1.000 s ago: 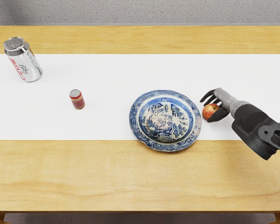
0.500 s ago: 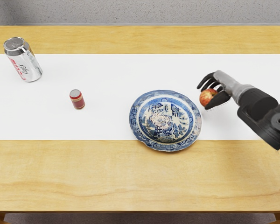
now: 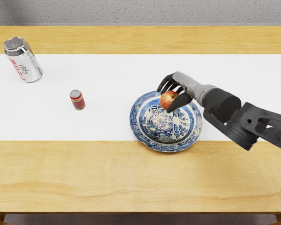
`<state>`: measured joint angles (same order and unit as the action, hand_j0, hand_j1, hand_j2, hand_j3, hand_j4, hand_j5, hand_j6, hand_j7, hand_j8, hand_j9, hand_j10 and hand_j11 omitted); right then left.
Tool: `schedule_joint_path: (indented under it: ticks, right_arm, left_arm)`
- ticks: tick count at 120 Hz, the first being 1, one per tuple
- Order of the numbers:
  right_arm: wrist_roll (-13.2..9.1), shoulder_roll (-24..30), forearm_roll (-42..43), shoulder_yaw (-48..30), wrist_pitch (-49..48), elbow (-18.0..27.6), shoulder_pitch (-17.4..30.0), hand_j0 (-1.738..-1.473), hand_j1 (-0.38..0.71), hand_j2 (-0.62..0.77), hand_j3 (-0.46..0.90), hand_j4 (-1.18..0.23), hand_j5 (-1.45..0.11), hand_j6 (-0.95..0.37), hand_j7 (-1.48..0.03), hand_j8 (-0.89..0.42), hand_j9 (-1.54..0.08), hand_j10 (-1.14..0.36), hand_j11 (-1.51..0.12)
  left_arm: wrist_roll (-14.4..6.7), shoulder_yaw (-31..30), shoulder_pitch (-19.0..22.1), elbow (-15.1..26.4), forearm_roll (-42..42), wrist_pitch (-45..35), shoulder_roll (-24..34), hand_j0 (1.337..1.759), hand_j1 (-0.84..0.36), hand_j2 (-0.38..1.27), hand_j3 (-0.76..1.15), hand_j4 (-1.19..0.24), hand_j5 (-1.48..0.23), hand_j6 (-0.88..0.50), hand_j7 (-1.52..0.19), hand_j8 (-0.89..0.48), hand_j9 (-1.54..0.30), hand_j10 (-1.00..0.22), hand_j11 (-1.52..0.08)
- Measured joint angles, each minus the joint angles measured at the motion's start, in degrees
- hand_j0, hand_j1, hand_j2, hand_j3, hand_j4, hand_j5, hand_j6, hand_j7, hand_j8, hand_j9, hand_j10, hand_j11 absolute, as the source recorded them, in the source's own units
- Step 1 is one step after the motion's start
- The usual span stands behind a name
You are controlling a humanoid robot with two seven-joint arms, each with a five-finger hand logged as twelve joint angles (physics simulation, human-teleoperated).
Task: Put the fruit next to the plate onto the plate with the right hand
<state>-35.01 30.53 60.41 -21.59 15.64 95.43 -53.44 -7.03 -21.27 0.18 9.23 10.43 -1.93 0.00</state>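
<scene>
The right hand (image 3: 174,93) grips a reddish-yellow fruit (image 3: 168,99), seemingly an apple, above the plate (image 3: 145,125).

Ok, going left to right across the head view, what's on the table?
In order: silver soda can → small red tin → blue-and-white patterned plate. The red apple gripped by the right robot hand hangs over the plate, so it has no separate place.

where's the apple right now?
Head view, right of centre: the apple is gripped in the right hand over the far part of the blue patterned plate, well to the right of the small red can.
</scene>
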Motion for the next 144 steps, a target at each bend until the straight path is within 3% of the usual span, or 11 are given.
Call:
schedule_joint_path:
  ticks: [28,72,99,110,129,144]
  right_arm:
    - [-0.05,-2.09,0.56,2.11,-0.12,0.02,2.17,-1.658,0.31,0.38,0.0,-0.6,-0.84,-0.56,-0.81,-0.41,-0.81,-0.51,-0.79]
    - [-0.03,-2.67,1.22,3.27,-0.06,0.01,4.06,-1.658,0.26,0.28,0.0,-0.59,-0.79,-0.58,-0.78,-0.44,-0.77,-0.53,-0.77]
    - [0.0,-0.15,1.15,0.72,0.79,0.27,3.93,-1.658,-0.1,0.09,0.0,-0.24,-0.32,-0.23,-0.31,-0.19,-0.31,-0.22,-0.31]
    - [0.01,2.79,-1.76,-5.16,-5.58,0.74,3.83,-1.658,-0.17,0.05,0.0,-0.17,-0.22,-0.16,-0.22,-0.13,-0.22,-0.15,-0.21]
    - [0.01,10.67,-14.36,-15.87,-24.18,0.42,3.85,-1.658,-0.25,0.02,0.0,-0.1,-0.13,-0.1,-0.12,-0.08,-0.12,-0.09,-0.12]
    - [0.01,15.43,-25.94,-21.38,-41.39,-6.88,3.92,-1.658,-0.27,0.01,0.0,-0.07,-0.09,-0.07,-0.09,-0.06,-0.09,-0.07,-0.09]
  left_arm:
    - [0.0,0.0,0.0,0.0,0.02,0.0,0.0,1.658,0.05,0.05,0.0,-0.25,-0.32,-0.25,-0.32,-0.25,-0.32,-0.25,-0.32]
    - [0.0,0.0,0.0,0.0,0.0,0.0,0.0,1.658,0.05,0.05,0.0,-0.25,-0.32,-0.25,-0.32,-0.25,-0.32,-0.25,-0.32]
    - [0.0,0.02,-0.15,0.0,-0.01,0.0,0.0,1.658,0.05,0.05,0.0,-0.25,-0.32,-0.25,-0.32,-0.25,-0.32,-0.25,-0.32]
    - [0.0,0.01,-0.88,-0.18,-0.01,0.0,0.0,1.658,0.05,0.05,0.0,-0.25,-0.32,-0.25,-0.32,-0.25,-0.32,-0.25,-0.32]
    - [0.0,-0.06,-0.27,-0.02,-0.01,0.15,0.0,1.658,0.05,0.05,0.0,-0.25,-0.32,-0.25,-0.32,-0.25,-0.32,-0.25,-0.32]
    - [0.0,0.01,-0.43,0.53,0.02,0.5,0.0,1.658,0.05,0.05,0.0,-0.25,-0.32,-0.25,-0.32,-0.25,-0.32,-0.25,-0.32]
